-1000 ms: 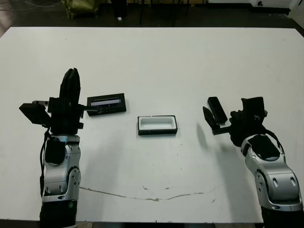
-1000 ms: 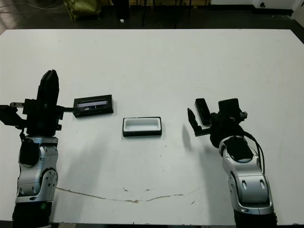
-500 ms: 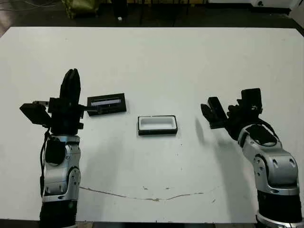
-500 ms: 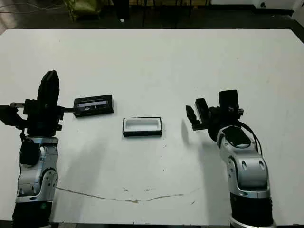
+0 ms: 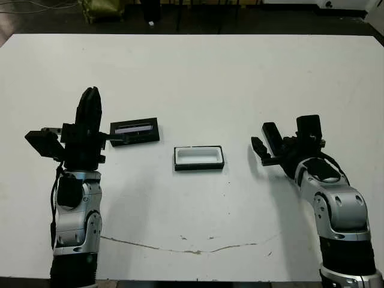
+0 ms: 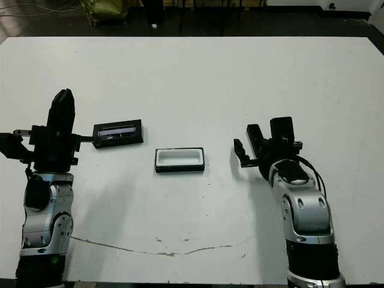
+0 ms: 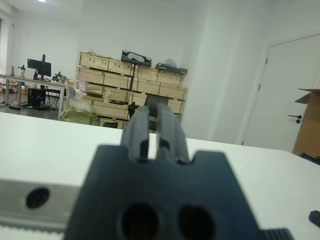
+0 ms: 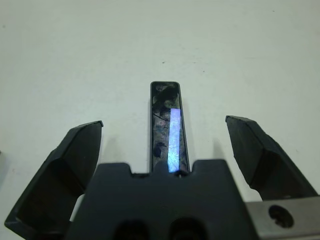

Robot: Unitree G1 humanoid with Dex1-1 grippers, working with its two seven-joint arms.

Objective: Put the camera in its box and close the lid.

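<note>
- Head views: our right gripper [image 5: 268, 146] hovers toward the desk's right edge, fingers spread; we can make out the camera between them here. The box [image 5: 199, 158] sits open mid-desk, the lid [image 5: 135, 130] beside it toward the left edge.
- Left wrist view: our left gripper [image 7: 154, 131] points up off the desk, fingers pressed nearly together, holding nothing.
- Right wrist view: the camera [image 8: 167, 126] lies on the desk between our open fingers [image 8: 253, 150], ungrasped. We judge pickup is in hand; next we lower and close on its long sides.
</note>
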